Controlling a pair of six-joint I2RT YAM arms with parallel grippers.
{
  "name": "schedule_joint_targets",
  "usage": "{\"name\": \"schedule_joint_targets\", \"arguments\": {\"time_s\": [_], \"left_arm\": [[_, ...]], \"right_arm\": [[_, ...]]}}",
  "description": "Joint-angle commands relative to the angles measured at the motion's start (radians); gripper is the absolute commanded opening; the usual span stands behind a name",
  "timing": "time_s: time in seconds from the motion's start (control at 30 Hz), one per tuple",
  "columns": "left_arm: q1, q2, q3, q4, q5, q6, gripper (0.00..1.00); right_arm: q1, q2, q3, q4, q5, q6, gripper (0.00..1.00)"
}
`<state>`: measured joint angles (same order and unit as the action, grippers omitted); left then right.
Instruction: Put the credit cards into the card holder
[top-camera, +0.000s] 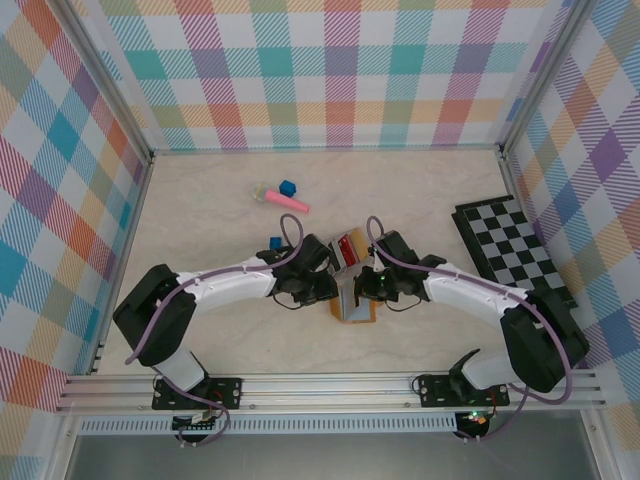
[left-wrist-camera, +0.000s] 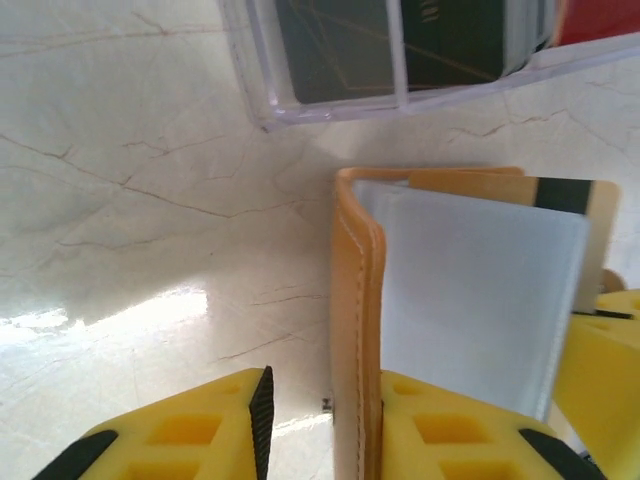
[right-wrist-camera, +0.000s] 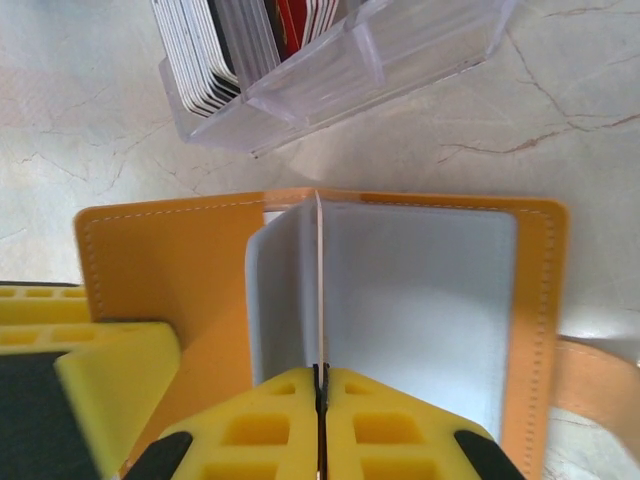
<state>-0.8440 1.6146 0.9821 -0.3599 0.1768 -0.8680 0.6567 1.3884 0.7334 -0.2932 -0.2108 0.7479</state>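
From above: both arms reaching inward to the middle of the bench (top-camera: 200, 220) and meeting at the card holder (top-camera: 352, 308), which is open just near of a clear box (top-camera: 347, 250). Credit cards (top-camera: 352, 243) on edge inside that box, a red one showing. Left fingers (top-camera: 333, 288) at the holder's left side, right fingers (top-camera: 364, 288) at its right, both too small here to judge. Blue cubes (top-camera: 288, 187) and a pink stick (top-camera: 288, 203) farther off to the left, well apart from the holder. Chequered board (top-camera: 515, 250) far right, by the wall.

From the left wrist: left fingers (left-wrist-camera: 328, 400) released and parted, with the card holder's (left-wrist-camera: 355, 330) stitched orange edge upright between them. Right pad close against it, left pad clear of it, bare bench in the gap. Pale sleeve to the right of that edge. Tan strip with a black band past the sleeve's far end; cannot tell whether a card. Clear box (left-wrist-camera: 260, 90) beyond, dark credit cards (left-wrist-camera: 340, 50) inside.

From the right wrist: right fingers (right-wrist-camera: 320, 400) clenched tight on a thin pale inner leaf of the card holder (right-wrist-camera: 170, 260), pinched upright along the fold. Orange cover spread to left and right of the leaf, pale pocket on the right half. One yellow finger of the other arm at near left, over the left flap. Clear box (right-wrist-camera: 400, 50) just beyond, with white, black and red credit cards (right-wrist-camera: 215, 50) on edge.
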Motion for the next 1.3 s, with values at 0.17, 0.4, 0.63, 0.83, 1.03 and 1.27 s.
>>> {"name": "schedule_joint_targets", "arguments": {"time_s": [0.17,0.4,0.63,0.83,1.03,1.27], "left_arm": [[-0.008,-0.036,-0.019,0.004,-0.007,0.035,0.12],[-0.008,-0.03,-0.034,0.033,-0.021,-0.003,0.0],[-0.007,-0.016,-0.028,0.016,-0.021,0.0,0.0],[-0.008,-0.015,-0.028,0.013,-0.015,-0.002,0.0],[-0.008,-0.012,-0.025,0.008,-0.014,0.0,0.0],[-0.008,-0.001,-0.025,0.011,-0.005,0.001,0.0]], "right_arm": [[0.007,0.009,0.009,-0.009,0.017,0.016,0.07],[0.008,-0.104,0.029,-0.192,0.23,0.013,0.07],[0.007,-0.185,0.017,-0.209,0.272,-0.037,0.08],[0.008,-0.131,0.001,-0.146,0.227,-0.031,0.08],[0.007,-0.081,-0.007,-0.13,0.225,-0.046,0.07],[0.009,-0.056,-0.038,-0.078,0.18,-0.045,0.07]]}}
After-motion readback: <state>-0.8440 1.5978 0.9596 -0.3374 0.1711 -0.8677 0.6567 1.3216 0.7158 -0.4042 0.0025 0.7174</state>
